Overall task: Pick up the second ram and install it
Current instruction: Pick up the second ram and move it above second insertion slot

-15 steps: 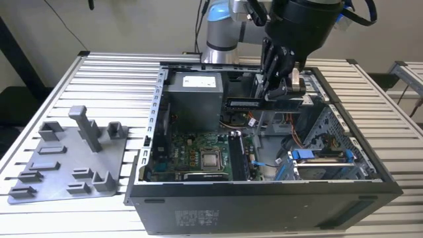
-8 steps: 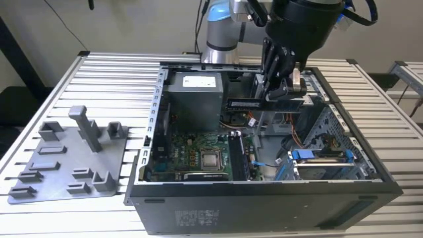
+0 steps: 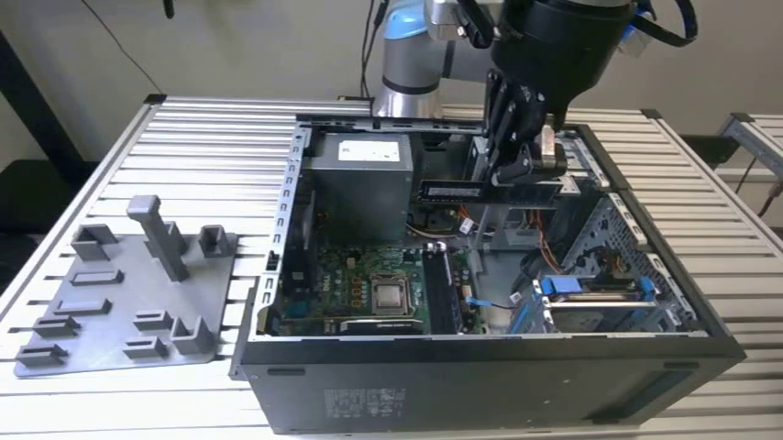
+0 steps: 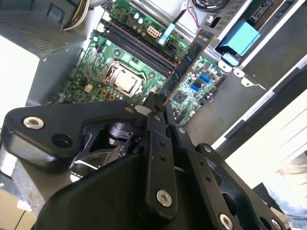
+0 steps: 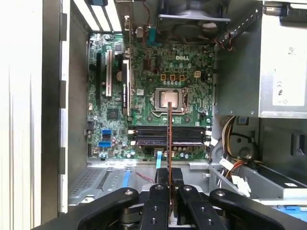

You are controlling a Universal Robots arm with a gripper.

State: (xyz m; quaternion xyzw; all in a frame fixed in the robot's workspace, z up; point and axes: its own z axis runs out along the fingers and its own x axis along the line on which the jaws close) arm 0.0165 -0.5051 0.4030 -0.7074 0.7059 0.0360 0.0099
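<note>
First wrist view showed us our gripper (image 5: 169, 179) nearest, its fingers pinched on the second ram (image 5: 169, 139). We held the stick edge-on beyond the fingertips, above the motherboard (image 5: 144, 76) inside the PC case (image 5: 53, 120). Farther off, the power supply (image 5: 240, 67) bore a white printed label (image 5: 286, 72).

Green motherboard (image 3: 367, 275) in a black case (image 3: 490, 394). Grey tray (image 3: 116, 353) at the case's nine o'clock in the exterior view. Silver ribbed tabletop (image 3: 208, 147), black jaws, dark second ram (image 3: 446, 190), blue bracket (image 3: 569, 286).
</note>
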